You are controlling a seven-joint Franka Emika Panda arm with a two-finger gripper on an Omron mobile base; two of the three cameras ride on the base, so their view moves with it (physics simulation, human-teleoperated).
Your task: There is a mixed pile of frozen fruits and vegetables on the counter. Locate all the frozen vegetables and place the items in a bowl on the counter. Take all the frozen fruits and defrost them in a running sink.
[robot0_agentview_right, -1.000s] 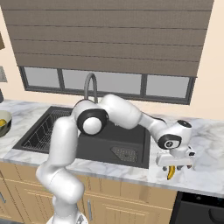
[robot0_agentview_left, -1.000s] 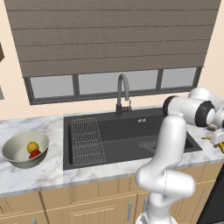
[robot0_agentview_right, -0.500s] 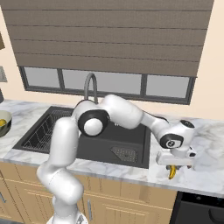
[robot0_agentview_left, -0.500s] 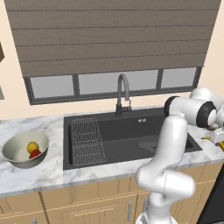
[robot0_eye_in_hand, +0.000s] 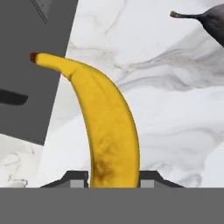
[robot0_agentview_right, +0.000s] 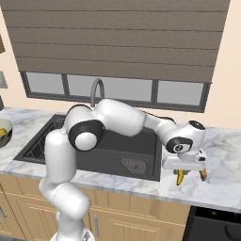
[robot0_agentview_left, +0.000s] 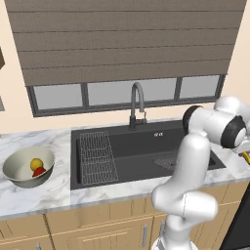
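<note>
A banana (robot0_eye_in_hand: 111, 131) is held above the marble counter (robot0_agentview_right: 221, 155) just right of the sink (robot0_agentview_right: 117, 155), the gripper (robot0_agentview_right: 184, 170) clamped around it. Fruit-defrosting appears under way; next it likely needs carrying left into the basin.

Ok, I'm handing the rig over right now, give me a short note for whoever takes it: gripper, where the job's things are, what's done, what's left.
Gripper: shut on a banana, low over the counter right of the sink.
Second banana: a yellow piece shows just beyond the hand in the right base view; the hand hides most of it.
Bowl: on the counter left of the sink, with the red piece and the yellow-orange piece inside.
Done: both vegetables are bowled.
Left: carry the held banana into the sink, then the other. No water shows at the tap, so it likely needs turning on.
</note>
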